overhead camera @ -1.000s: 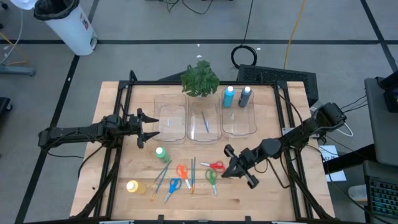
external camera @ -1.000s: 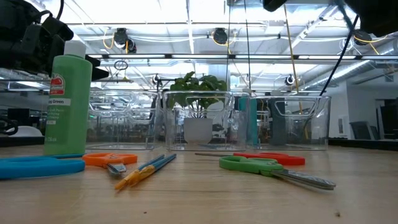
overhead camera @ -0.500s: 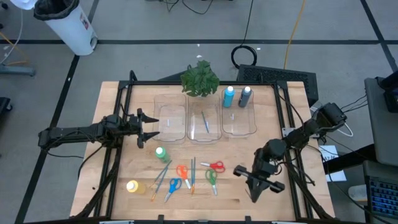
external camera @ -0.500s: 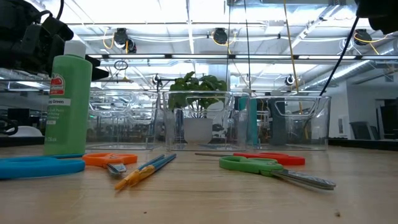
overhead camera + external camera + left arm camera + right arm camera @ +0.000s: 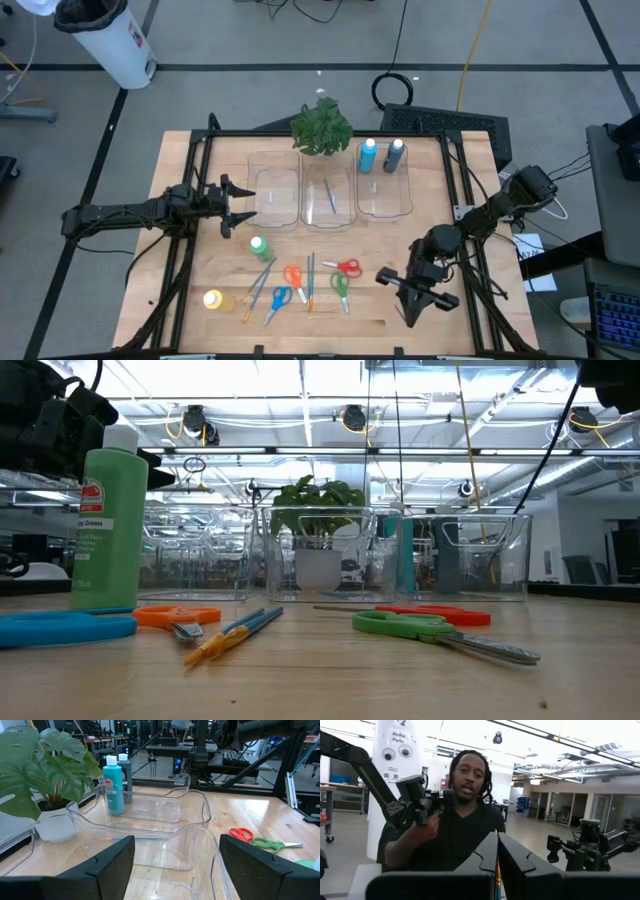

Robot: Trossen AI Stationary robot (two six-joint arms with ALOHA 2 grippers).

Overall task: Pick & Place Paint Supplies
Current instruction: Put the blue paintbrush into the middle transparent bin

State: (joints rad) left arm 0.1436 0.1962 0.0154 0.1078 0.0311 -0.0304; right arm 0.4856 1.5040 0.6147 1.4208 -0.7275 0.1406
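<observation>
On the table's near middle lie red point(image 5: 347, 266), orange point(image 5: 293, 276), blue point(image 5: 279, 298) and green scissors point(image 5: 340, 286) and thin brushes point(image 5: 262, 280). A green bottle point(image 5: 258, 245) stands upright; a yellow bottle point(image 5: 213, 299) stands near the front left. Light blue point(image 5: 368, 153) and dark blue bottles point(image 5: 395, 153) stand in the right bin point(image 5: 385, 208); one brush point(image 5: 329, 197) lies in the middle bin. My left gripper point(image 5: 243, 207) waits open and level beside the left bin point(image 5: 165, 845). My right gripper point(image 5: 412, 318) is shut, raised right of the scissors, pointing past the near edge. My right gripper has its fingers point(image 5: 485, 855) shut against each other. A thin orange and blue sliver point(image 5: 497, 876) shows in the slit between them. Whether that is a held thing or part of the gripper, I cannot tell.
A leafy plant point(image 5: 322, 127) stands behind the three clear bins. A black frame point(image 5: 195, 180) runs along the table's left and right sides. In the right wrist view a person point(image 5: 465, 815) sits beyond the table's near edge, one hand on a control arm.
My right gripper has swung away from the scissors, toward the table's near and right edges. It has turned about and tipped upward, staying shut, and is moving now. The supplies lie where they were.
</observation>
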